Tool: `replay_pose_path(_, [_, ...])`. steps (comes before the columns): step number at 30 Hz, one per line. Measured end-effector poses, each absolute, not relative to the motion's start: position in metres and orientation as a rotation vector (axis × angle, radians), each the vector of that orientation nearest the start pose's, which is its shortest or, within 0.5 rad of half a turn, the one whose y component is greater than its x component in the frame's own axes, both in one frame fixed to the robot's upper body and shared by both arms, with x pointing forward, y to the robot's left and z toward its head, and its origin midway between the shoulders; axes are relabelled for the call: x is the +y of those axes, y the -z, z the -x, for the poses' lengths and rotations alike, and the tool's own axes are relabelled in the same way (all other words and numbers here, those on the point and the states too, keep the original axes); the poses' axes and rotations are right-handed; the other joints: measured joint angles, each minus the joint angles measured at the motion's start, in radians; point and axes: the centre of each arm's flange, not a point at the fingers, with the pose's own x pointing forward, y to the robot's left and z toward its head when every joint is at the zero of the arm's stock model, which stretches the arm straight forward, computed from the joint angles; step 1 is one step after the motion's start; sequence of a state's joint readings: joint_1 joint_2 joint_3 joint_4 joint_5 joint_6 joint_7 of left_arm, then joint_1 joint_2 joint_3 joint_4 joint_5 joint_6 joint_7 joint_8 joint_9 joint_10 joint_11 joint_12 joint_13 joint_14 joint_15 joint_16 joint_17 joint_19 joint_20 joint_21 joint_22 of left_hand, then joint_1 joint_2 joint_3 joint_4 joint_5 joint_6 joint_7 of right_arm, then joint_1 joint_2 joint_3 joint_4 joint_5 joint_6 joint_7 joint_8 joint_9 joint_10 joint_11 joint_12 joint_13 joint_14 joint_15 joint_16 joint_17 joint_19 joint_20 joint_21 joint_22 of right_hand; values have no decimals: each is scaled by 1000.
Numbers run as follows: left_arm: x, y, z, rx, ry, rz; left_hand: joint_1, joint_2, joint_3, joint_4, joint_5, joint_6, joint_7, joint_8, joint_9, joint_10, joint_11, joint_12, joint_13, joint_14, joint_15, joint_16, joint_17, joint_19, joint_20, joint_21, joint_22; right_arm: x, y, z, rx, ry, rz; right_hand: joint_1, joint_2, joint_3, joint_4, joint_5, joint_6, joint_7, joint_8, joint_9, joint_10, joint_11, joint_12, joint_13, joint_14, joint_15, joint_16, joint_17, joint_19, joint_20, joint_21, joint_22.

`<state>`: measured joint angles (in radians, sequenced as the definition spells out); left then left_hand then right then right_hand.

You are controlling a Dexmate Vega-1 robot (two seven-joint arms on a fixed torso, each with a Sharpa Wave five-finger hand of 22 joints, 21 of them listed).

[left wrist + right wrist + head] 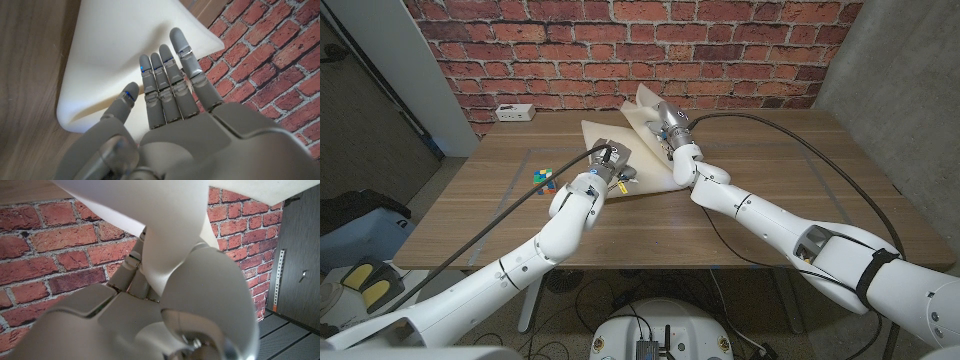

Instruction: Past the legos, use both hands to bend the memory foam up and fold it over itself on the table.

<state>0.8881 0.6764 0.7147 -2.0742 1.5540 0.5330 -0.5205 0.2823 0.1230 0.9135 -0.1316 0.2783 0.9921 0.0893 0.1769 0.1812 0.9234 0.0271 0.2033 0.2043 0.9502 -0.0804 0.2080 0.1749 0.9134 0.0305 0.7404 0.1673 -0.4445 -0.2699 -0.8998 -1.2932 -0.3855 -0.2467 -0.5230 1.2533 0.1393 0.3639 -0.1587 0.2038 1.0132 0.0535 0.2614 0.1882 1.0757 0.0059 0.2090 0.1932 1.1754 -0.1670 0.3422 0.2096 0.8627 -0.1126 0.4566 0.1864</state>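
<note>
The cream memory foam (645,165) lies at the back middle of the table, past the coloured legos (545,177). My right hand (670,125) pinches the foam's far right corner and holds it bent up off the table, toward the brick wall. In the right wrist view the foam (165,220) runs between the thumb and fingers of the right hand (210,295). My left hand (605,165) is over the foam's left part. In the left wrist view the left hand (170,100) has its fingers straight over the foam (115,40), gripping nothing.
A white power strip (515,112) sits at the table's back left corner. A black cable (800,140) curves across the right half of the table. The brick wall (740,50) stands just behind the table.
</note>
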Motion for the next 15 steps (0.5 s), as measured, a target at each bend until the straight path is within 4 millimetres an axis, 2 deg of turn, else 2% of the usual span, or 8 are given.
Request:
replay_pose_path(4, [146, -6, -531, -374, -347, -2010, -22, -1, -11, 11, -5, -14, 7, 0, 0, -11, 5, -4, -4, -11, 11, -3, 2, -1, 1, -7, 0, -46, -70, -647, -853, 198, 970, 0, 0, 0, 0, 0, 0, 0, 0, 0, 0, 0, 0, 0, 0, 0, 0, -1, 0, 0, 0, 0])
replay_pose_path(6, [149, -5, -537, -333, -337, -2011, -40, 1, -14, 27, -13, -37, 9, -5, 0, -26, 16, -8, -5, -33, 20, -13, 5, -14, 9, -20, -3, -48, -71, -646, -859, 204, 961, 0, 0, 0, 0, 0, 0, 0, -2, 0, 0, 0, 0, 0, 0, 0, -2, -1, 0, 0, 0, 0])
replay_pose_path(9, [153, -2, -546, -263, -311, -2018, -73, 11, -15, 51, -33, -137, 14, -8, -1, -122, 23, -28, -11, -143, 36, -34, 2, -97, 21, -79, -5, -50, -72, -643, -870, 211, 942, 0, 0, 0, 0, 0, 0, 0, -3, 0, 0, 0, 0, 0, 0, 0, -2, 2, 0, 0, 0, 0])
replay_pose_path(12, [157, -1, -554, -206, -288, -2023, -83, 21, -15, 50, -49, -275, 14, -13, -5, -256, 32, -30, -14, -282, 58, -34, 2, -201, 42, -154, -2, -52, -72, -640, -880, 214, 926, 0, 0, -1, -1, 0, 0, 0, -4, 0, 4, -4, 0, 0, 3, -3, -2, 2, 0, 0, 0, 0])
replay_pose_path(15, [161, 4, -563, -140, -248, -2027, -83, 21, -22, 43, -53, -373, 15, -13, -5, -353, 32, -30, -19, -391, 70, -34, 8, -282, 43, -211, -2, -54, -72, -636, -892, 215, 907, 0, 0, -1, -1, 0, 0, 0, -4, 0, 4, -4, 0, 0, 3, -3, -3, 2, 0, 0, 7, 0])
